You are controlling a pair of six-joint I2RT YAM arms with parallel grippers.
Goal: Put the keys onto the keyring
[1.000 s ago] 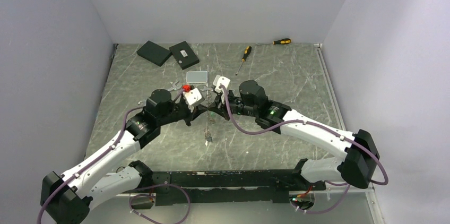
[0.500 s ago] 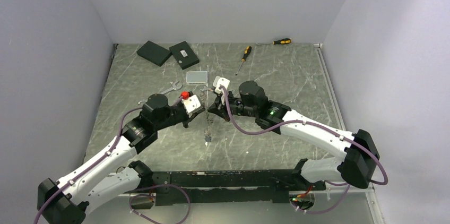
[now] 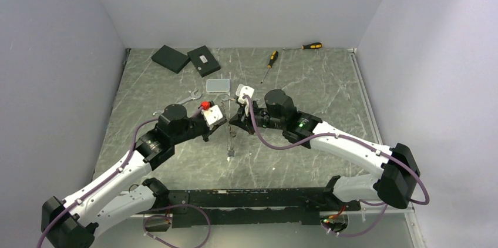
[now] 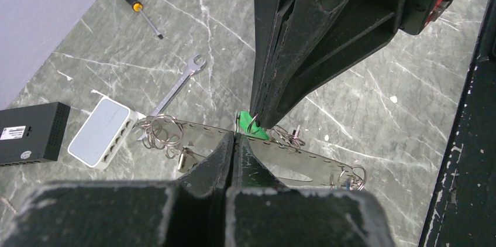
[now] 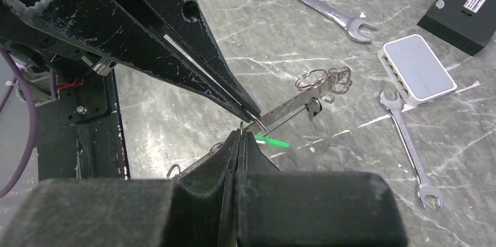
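threading step: right claw (image 5: 240,136) pinches shut on the small green-tagged key (image 5: 272,141), left claw (image 4: 234,139) shut against the thin silvery metal keyring (image 5: 289,108). next likely needs fine alignment of both.

I'm seeing the table (image 4: 380,95) showing as matt grey-green stone with white veins. The wrench (image 4: 175,86) is gleaming as polished bare metal, and the metal strip (image 4: 292,165) is shining almost mirror-bright. The key tag (image 4: 245,124) is reading as smooth green plastic. The left gripper (image 4: 235,137) is looking matt black, scuffed pale along its edges. The screwdriver (image 4: 137,8) handle is showing as yellow-and-black plastic.
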